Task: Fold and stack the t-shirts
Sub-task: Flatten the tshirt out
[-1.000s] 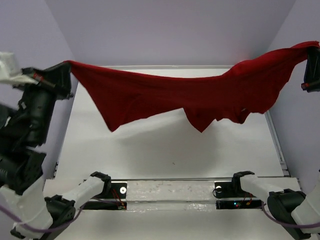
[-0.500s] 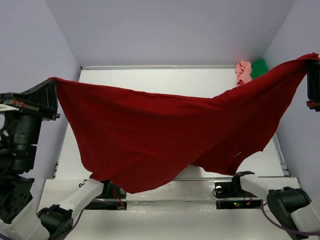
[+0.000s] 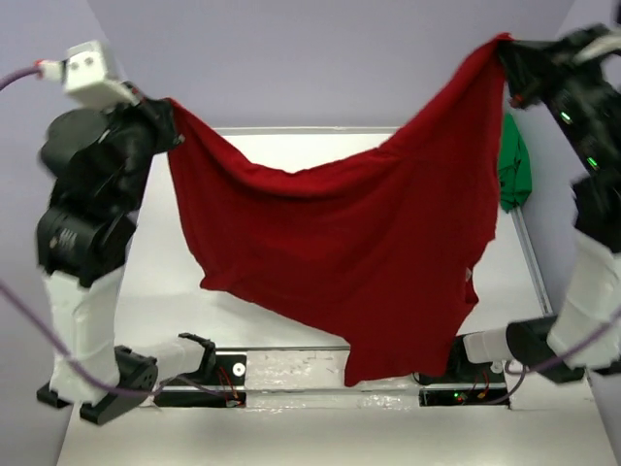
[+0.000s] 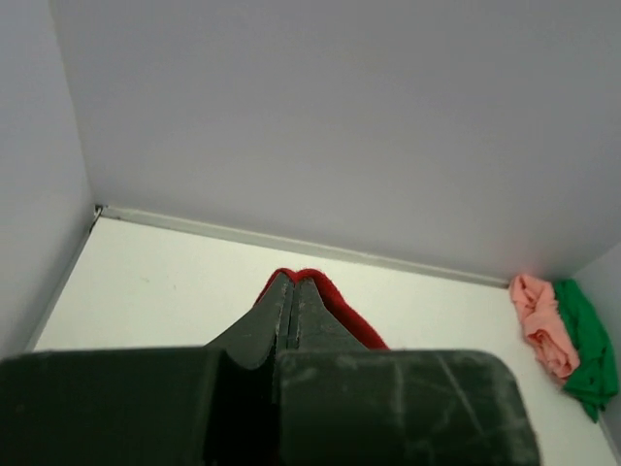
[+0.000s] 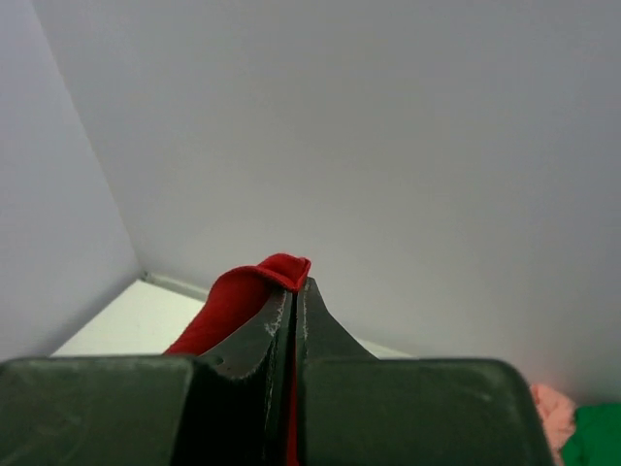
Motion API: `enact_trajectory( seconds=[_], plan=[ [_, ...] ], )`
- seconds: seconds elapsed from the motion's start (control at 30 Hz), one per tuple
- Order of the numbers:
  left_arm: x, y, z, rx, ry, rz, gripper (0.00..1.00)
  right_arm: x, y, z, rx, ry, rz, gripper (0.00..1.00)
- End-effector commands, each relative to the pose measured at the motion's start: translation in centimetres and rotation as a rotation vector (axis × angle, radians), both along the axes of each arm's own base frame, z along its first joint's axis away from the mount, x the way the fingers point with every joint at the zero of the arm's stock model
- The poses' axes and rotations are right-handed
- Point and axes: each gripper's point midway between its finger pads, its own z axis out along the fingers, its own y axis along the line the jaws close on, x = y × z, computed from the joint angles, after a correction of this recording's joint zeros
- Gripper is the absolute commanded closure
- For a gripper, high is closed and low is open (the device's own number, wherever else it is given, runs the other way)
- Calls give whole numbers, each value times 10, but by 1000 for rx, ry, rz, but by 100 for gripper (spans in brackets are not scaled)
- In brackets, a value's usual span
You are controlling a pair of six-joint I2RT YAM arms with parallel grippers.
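Height changed: the red shirt hung lower over the counter than before, left hand and right hand each clamped on what seemed a corner; laying it flat could follow.

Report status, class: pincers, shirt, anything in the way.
Left pincer, right pincer shut on dark red cloth t-shirt, held aloft. Bright green cloth t-shirt, pale pink cloth t-shirt bunched far right corner.

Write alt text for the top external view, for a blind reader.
A dark red t-shirt hangs spread in the air, the left gripper and right gripper each shut on an upper corner. Its lower edge sags above the white table toward the table's near edge. A green shirt shows beside its right edge.
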Motion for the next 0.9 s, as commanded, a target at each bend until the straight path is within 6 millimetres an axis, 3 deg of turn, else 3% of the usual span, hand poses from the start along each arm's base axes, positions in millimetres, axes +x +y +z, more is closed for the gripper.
enact_trajectory(
  seconds=[0.0, 0.03, 0.07, 0.1, 0.13, 0.17, 0.2, 0.23, 0.27, 0.3, 0.4, 0.53, 0.57, 0.6, 0.63, 0.7, 0.73, 0.77, 0.83, 0.87],
  plan=[
    [95, -27, -52, 58, 161, 28, 100, 116, 10, -52, 2, 160, -24, 100],
    [104, -27, -45, 60, 151, 18, 100, 145, 12, -61, -8, 181, -37, 100],
    [143, -27, -71, 80, 223, 12, 100, 160, 11, -68, -34, 194, -51, 100],
    [161, -26, -79, 82, 243, 15, 100, 174, 12, -73, -45, 200, -59, 100],
    [193, -33, -92, 95, 262, -18, 100, 200, 9, -84, -62, 211, -78, 100],
    [210, -15, -95, 80, 267, 21, 100, 209, 10, -87, -60, 212, -79, 100],
    [225, -10, -101, 69, 274, 20, 100, 218, 8, -90, -56, 210, -94, 100],
    [232, -6, -84, 56, 224, 13, 100, 225, 9, -91, -57, 205, -93, 100],
    [254, -4, -100, 40, 248, 12, 100, 233, 11, -89, -55, 186, -90, 100],
    [256, 3, -86, 37, 209, 21, 100, 236, 10, -89, -80, 173, -101, 100],
    [257, 19, -75, 39, 168, 32, 100, 225, 9, -77, -86, 143, -97, 100],
    [212, 13, -23, 11, 52, -39, 100, 175, 4, -40, -61, 74, -93, 100],
    [183, 8, 6, 6, -12, -74, 100, 161, 2, -31, -56, 58, -98, 100],
    [167, 6, 18, 3, -40, -89, 100, 128, -8, -8, -38, 5, -128, 100],
    [128, 4, 49, 1, -122, -104, 100, 110, -12, 2, -38, -20, -138, 100],
    [86, 1, 77, 5, -214, -131, 100, 71, -16, 22, -40, -86, -141, 100],
    [73, -1, 84, 10, -251, -145, 100, 29, -20, 38, -38, -144, -135, 100],
    [23, -5, 110, 22, -349, -179, 100, 7, -22, 50, -40, -199, -136, 100],
    [-10, -9, 119, 33, -407, -200, 100, -40, -22, 65, -44, -278, -111, 100],
    [-56, -10, 137, 40, -503, -223, 100, -86, -26, 78, -35, -357, -103, 100]
  ],
)
